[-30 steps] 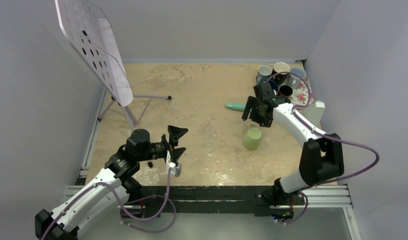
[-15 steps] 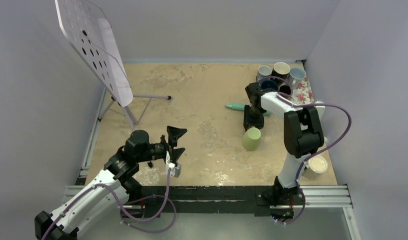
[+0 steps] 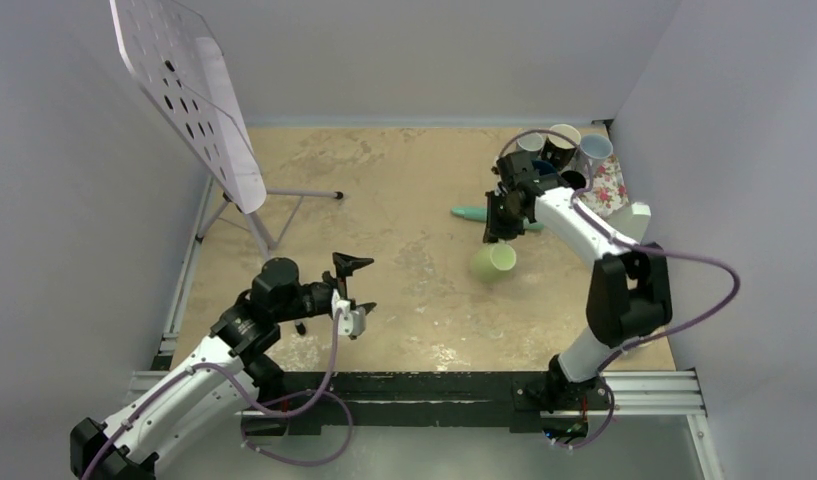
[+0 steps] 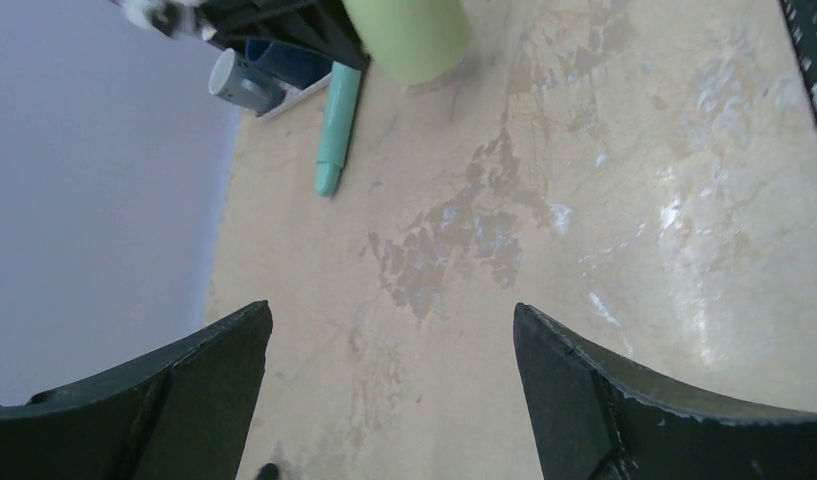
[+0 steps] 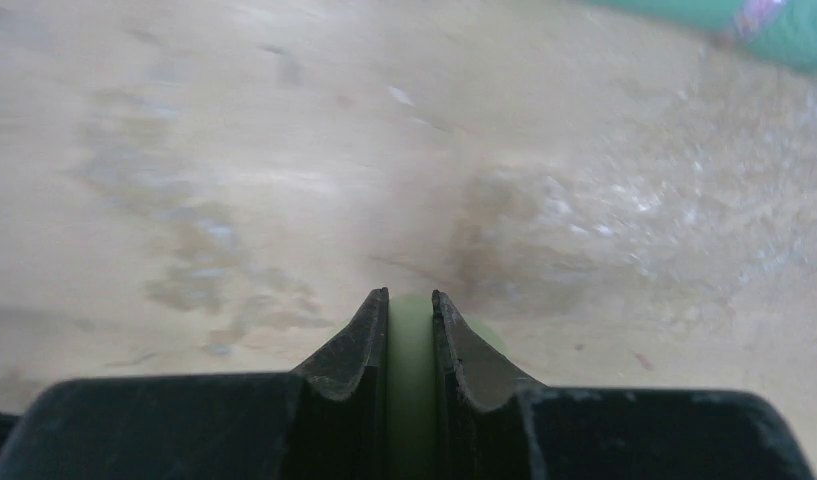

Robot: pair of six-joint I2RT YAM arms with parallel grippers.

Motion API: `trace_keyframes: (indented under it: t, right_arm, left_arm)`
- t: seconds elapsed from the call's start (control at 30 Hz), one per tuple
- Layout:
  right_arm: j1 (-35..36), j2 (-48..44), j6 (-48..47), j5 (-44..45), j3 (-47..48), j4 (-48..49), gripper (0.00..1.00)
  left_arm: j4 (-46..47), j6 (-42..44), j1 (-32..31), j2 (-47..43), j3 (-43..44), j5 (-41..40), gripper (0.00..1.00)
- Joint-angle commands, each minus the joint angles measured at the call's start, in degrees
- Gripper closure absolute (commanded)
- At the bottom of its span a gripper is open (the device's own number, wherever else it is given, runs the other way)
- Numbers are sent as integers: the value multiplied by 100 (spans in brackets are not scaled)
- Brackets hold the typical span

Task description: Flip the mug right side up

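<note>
The light green mug [image 3: 492,260] lies tilted right of the table's centre, its closed base showing from above. My right gripper [image 3: 500,233] is at its far side, shut on a thin green part of the mug [image 5: 411,345], probably the handle, pinched between both fingers [image 5: 359,345]. The rest of the mug is hidden in the right wrist view. My left gripper [image 3: 352,286] hovers open over bare table at the near left, far from the mug [image 4: 409,35], with nothing between its fingertips [image 4: 246,330].
A teal pen-like object [image 3: 474,212] lies just behind the mug. Several mugs [image 3: 562,145] stand on a floral tray [image 3: 606,190] at the back right corner. A perforated white board on a stand [image 3: 189,95] occupies the back left.
The right gripper closed on the mug, and the mug went from upside down to tilted with its base still up. The right arm swung about. The left gripper turned slightly in place.
</note>
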Motion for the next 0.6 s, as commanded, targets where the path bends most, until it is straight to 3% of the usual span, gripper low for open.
trace_keyframes:
  t: [0.0,0.1,0.2,0.27,0.37,0.57]
  right_arm:
    - [551,-1389,83,-1026,29,1465,100]
    - [1007,-1948,404,-1204,-168,2485,100]
    - [1440,-2443,605,-1016,-321,3335,100]
    - [1653,-2809,720,-1047,-540,4008,100]
    - [1951,-3134,766,-1110,-826,4847,100]
    - [2273,-3466,837,-1137,-1046,5530,100]
  left_arm:
    - [778,-3176,19,238,318,158,7]
    - [1519,-5130,29,456,300,647,7]
    - [2718,-6459,28,709,237,577,6]
    - [3319,-6796,35,871,291,474,6]
    - [3450,-7003,46,1061,540,384,4]
    - [3721,-7006,47,1356,1001,382,1]
